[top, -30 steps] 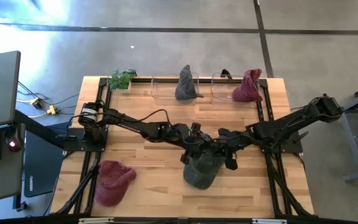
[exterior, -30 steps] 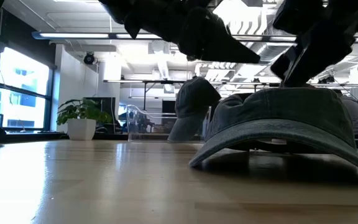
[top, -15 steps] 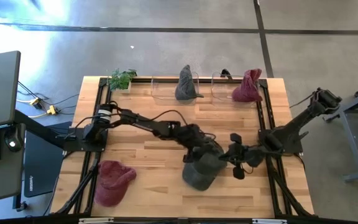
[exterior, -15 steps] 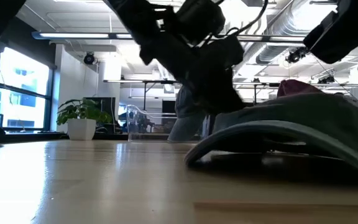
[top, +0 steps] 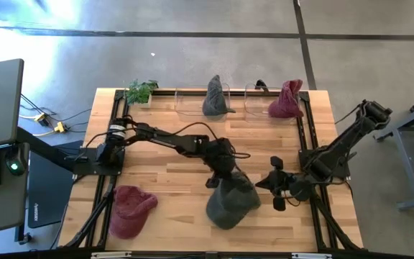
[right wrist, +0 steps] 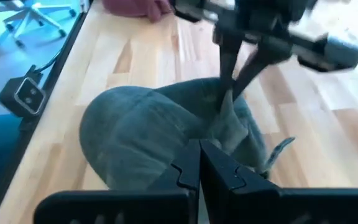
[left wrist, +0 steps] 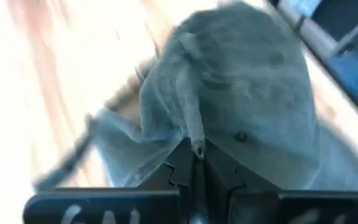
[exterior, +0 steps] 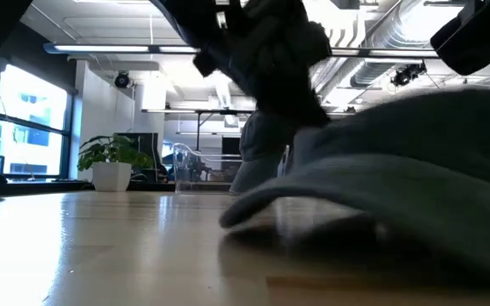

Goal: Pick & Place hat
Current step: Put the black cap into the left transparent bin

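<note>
The grey hat [top: 231, 203] lies near the table's front middle, bunched up toward my left gripper [top: 218, 177], which is shut on its crown. In the low view the hat [exterior: 398, 161] fills the right side, its brim [exterior: 253, 204] just above the tabletop. The right wrist view shows my left gripper [right wrist: 229, 93] coming down onto the hat [right wrist: 148, 130]. My right gripper [top: 264, 184] is shut with nothing in it, a short way to the hat's right. My left gripper pinches a raised fold of the hat's crown [left wrist: 193, 134] between its two fingers. The fingers [right wrist: 225, 71] come from above and point down. The cloth is drawn up into a peak at the hold [right wrist: 227, 111]. The rest of the hat spreads below it toward the table.
A maroon hat [top: 131, 208] lies at the near left. At the far edge, a grey hat [top: 216, 97] and a maroon hat [top: 286, 101] sit on clear stands. A small plant [top: 141, 91] is at the far left.
My left gripper has come down on the grey hat's crown and taken hold. It has pulled the cloth into a peak and drawn the hat a little toward the near edge. My right gripper has drawn back from the hat toward the table's right edge.
</note>
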Motion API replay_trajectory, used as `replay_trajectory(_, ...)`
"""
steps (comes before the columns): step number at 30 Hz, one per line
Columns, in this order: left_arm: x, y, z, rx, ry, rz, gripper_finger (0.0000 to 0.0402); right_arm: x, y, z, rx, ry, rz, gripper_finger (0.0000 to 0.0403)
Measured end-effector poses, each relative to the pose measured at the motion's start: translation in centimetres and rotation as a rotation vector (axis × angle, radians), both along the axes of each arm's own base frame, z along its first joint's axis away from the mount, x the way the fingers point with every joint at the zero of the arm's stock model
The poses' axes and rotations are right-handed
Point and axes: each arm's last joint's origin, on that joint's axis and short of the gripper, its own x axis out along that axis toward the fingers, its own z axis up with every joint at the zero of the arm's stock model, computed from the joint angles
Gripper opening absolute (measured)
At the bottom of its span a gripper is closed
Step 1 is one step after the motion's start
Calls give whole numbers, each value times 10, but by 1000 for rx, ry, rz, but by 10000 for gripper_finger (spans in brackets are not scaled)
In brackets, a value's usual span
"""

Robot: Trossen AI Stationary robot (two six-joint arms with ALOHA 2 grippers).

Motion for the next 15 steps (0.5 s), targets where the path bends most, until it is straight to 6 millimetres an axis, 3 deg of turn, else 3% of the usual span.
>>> replay_trajectory(5,-15,4,37,110,-40,65,4,-6,4,1,-91,-59,-44,2)
replay_trajectory(9,-33,0,73,276,-80,220,3,-11,7,3,-189,-118,-96,1)
replay_trajectory(12,-44,-13,96,478,-142,415,2,-13,8,4,-231,-155,-145,2)
replay_trajectory(15,-50,-36,105,681,-196,561,1,-14,8,5,-261,-167,-160,1)
